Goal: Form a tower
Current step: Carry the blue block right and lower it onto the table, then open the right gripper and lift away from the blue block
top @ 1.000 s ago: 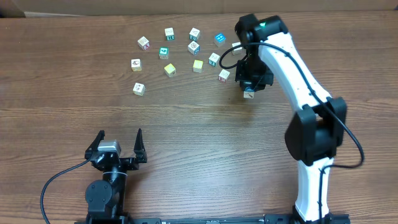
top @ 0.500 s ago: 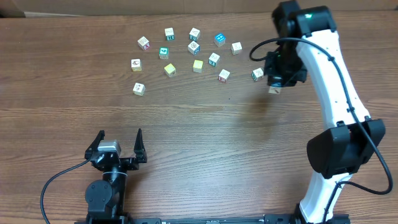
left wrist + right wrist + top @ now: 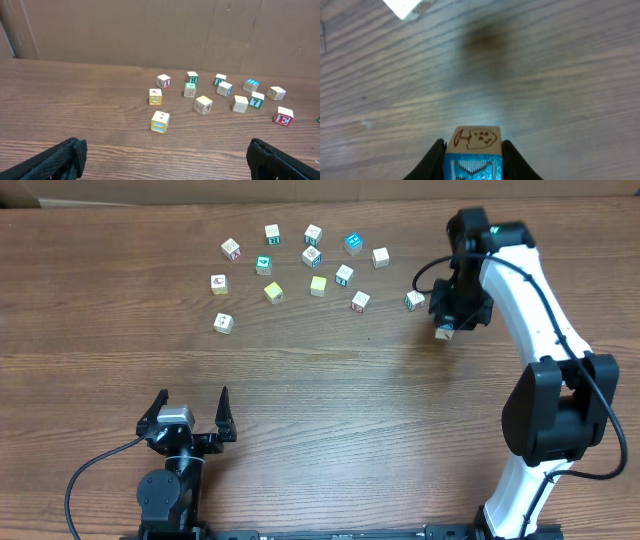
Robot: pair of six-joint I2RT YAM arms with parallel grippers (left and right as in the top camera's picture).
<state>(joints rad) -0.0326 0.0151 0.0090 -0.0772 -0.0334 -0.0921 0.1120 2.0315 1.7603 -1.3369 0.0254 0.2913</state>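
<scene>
The right gripper is clamped on a small wooden cube that has a pale top face with a reddish-brown drawing and a blue face toward the wrist. It hangs over bare wood at the far right of the table, just beside a loose cube and well right of the scattered cubes. No tower stands anywhere yet, so I take this cube for the base or an early piece. The left gripper sits at the near edge with its fingers spread wide, holding nothing. The release worries me: if the cube is let go while tilted or off the wood, it could roll. Set down too close to its neighbour, the opening fingers may knock that one, and a crooked base would spoil everything stacked on it
</scene>
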